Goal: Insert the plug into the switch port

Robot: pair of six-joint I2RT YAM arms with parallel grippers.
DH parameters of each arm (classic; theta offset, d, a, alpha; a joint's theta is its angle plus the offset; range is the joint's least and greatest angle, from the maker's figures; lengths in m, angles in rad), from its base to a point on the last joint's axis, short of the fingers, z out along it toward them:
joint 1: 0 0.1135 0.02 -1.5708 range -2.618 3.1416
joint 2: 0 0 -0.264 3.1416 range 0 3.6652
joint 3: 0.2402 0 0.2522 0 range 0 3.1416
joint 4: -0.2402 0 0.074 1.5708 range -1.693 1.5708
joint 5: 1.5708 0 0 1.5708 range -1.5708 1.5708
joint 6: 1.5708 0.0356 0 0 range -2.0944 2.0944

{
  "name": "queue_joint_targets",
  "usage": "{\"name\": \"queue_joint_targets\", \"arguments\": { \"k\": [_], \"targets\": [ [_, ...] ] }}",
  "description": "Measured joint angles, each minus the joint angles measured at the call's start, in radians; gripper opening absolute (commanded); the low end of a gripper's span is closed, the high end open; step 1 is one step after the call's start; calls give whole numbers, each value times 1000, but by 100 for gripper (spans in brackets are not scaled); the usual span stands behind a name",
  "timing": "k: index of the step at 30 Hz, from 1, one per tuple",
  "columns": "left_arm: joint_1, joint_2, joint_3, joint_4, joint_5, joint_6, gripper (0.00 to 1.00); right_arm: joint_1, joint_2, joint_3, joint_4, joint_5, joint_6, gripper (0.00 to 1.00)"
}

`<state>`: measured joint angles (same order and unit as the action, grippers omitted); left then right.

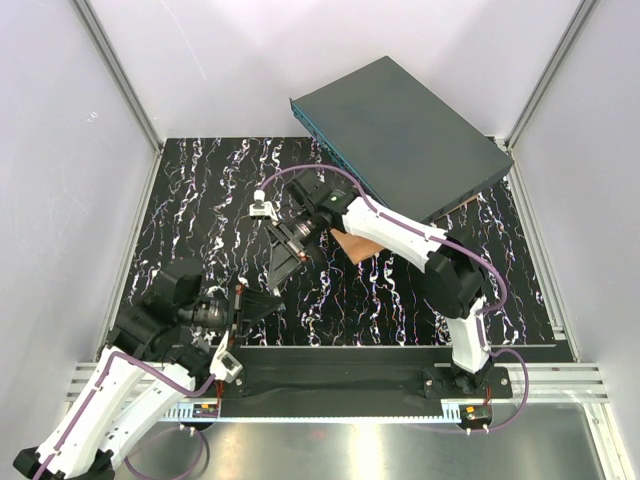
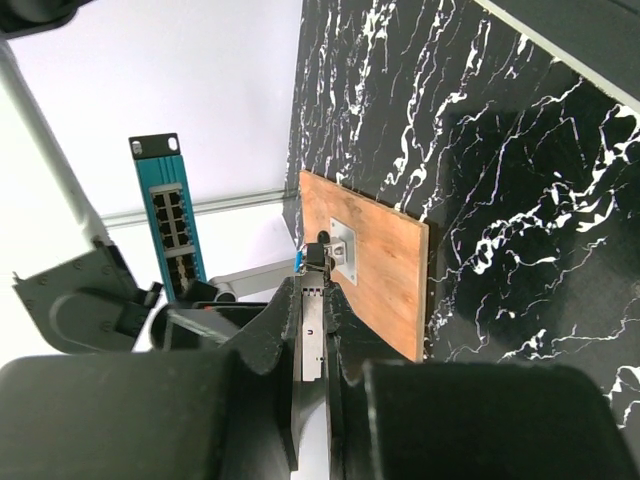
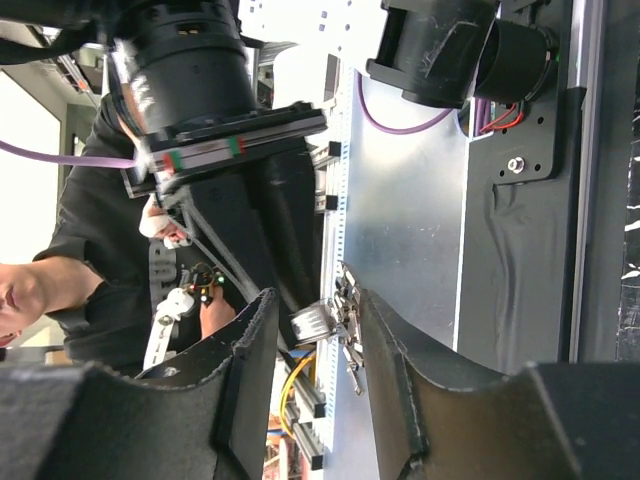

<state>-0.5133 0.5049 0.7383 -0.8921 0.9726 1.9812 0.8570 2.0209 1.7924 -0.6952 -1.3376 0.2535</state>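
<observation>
– Okay, fingers first?
– Left gripper [image 2: 312, 290] is pinched almost closed on a small silvery piece that looks like the plug [image 3: 313, 322], centre of the right wrist view. Right gripper [image 3: 315, 298] sits part-narrowed on either side of it. Can't tell if its pads touch.
– Handling?
– My guess is light, stiff, slick metal with a fragile latch tab. Take it by the flat sides, behind the nose, and leave the nose free.
– Target?
– Switch port [image 2: 170, 215], one of many alike on the teal face [image 1: 325, 140] of the grey switch [image 1: 420, 130]. That's upper right in the overhead view, well apart from both grippers.
– Room?
– Open marble mat [image 1: 200, 200] at centre-left. Brown plate [image 1: 345, 245] lies under the right arm, near the switch. Small white object [image 1: 262, 207] is just up-left of the right gripper. White walls close in on both sides.
</observation>
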Motion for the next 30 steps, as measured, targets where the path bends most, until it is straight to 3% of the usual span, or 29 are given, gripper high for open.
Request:
{"name": "queue_joint_targets", "arguments": {
  "k": [2,4,7,12,14,17,18,22,30],
  "targets": [
    [0,0,3,2,0,1,0,3,9,1,-6,-1,-3,49],
    [0,0,6,3,0,1,0,6,14,1,-14,0,-11,46],
    [0,-1,6,1,-1,0,0,9,22,12,-41,-8,-31,32],
    [0,-6,6,3,-2,9,0,11,24,40,-61,-22,-49,0],
    [-1,-13,6,6,-2,15,0,11,24,42,-65,-35,-53,0],
    [-3,-19,6,11,-3,21,22,11,24,50,-69,-45,-61,0],
    [-3,-21,6,11,-6,23,38,11,24,55,-71,-45,-63,0],
    [-3,-22,7,-6,-33,14,57,3,24,98,-87,-29,-69,0],
    [-3,-75,39,4,-177,-3,66,-135,4,166,29,37,37,0]
  ]
}}
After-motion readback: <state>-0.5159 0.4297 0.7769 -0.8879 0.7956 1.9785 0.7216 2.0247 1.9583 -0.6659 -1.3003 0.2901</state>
